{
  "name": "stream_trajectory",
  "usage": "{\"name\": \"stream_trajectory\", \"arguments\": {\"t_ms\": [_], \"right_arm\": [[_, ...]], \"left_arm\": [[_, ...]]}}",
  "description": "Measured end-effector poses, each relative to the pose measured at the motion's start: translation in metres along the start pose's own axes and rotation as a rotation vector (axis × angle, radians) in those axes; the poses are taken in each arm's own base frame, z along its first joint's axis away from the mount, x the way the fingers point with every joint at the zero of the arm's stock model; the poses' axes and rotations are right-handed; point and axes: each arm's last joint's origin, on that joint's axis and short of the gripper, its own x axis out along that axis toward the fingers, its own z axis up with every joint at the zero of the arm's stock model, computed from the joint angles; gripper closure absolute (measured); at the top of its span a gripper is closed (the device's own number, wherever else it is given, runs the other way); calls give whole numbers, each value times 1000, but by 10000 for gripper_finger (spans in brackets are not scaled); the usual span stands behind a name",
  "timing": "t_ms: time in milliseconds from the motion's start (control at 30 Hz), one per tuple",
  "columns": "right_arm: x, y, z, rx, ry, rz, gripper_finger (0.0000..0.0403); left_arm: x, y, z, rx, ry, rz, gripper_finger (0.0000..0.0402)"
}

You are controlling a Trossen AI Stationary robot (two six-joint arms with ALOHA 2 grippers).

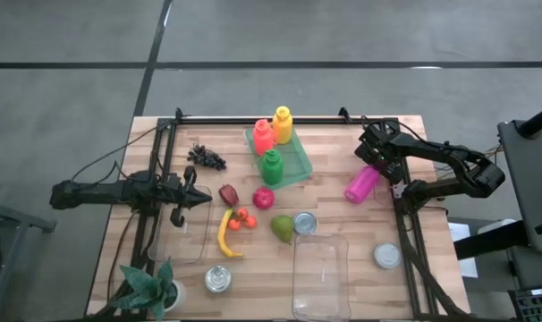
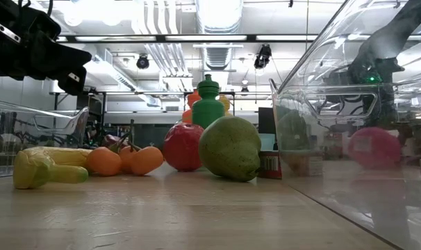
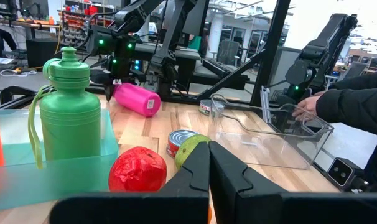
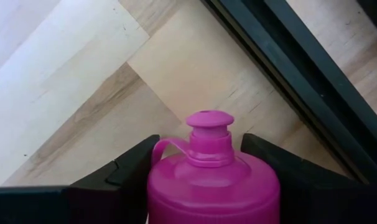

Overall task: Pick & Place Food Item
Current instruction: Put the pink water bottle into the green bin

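Note:
A pink bottle point(image 1: 361, 184) lies on its side at the table's right, also seen in the left wrist view point(image 3: 136, 99). My right gripper point(image 4: 204, 165) points down over its cap end, shut on it. The food sits mid-table: a yellow banana point(image 1: 224, 234), small orange fruits point(image 1: 242, 219), a red apple point(image 1: 263, 198), a green pear point(image 1: 282, 228), dark grapes point(image 1: 207, 158). My left gripper point(image 1: 199, 199) waits level at the table's left, shut point(image 3: 208, 171), above a clear container point(image 1: 183, 234). My right gripper pinches the pink bottle's shoulder point(image 4: 170, 180) just below the cap point(image 4: 209, 124), one finger on each side. The fingers come from above, pointing down, and lie across the bottle. The bottle's body rests on the table.
A green tray point(image 1: 293, 165) at the back holds red, yellow and green bottles. A second clear container point(image 1: 320, 275) stands at the front. Cans point(image 1: 305, 223), point(image 1: 218, 279), point(image 1: 387, 256) stand about. A potted plant point(image 1: 150, 286) is front left. A person's sleeve point(image 3: 356, 106) shows beyond the table.

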Motion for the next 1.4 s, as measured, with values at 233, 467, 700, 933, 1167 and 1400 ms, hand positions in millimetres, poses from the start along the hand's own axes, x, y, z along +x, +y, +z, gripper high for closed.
{"name": "stream_trajectory", "arguments": {"t_ms": [233,467,700,933,1167,1400], "right_arm": [[0,0,0,0,0,-2,202],[0,0,0,-4,-2,-2,197],[0,0,1,-49,-22,-7,160],[1,-2,0,-48,-29,-13,198],[2,-2,0,-48,-33,-13,197],[2,-2,1,-46,-43,-12,161]], "left_arm": [[0,0,0,0,0,0,401],[0,0,0,0,0,0,401],[0,0,0,0,0,0,401],[0,0,0,0,0,0,401],[0,0,0,0,1,0,401],[0,0,0,0,0,0,401]]}}
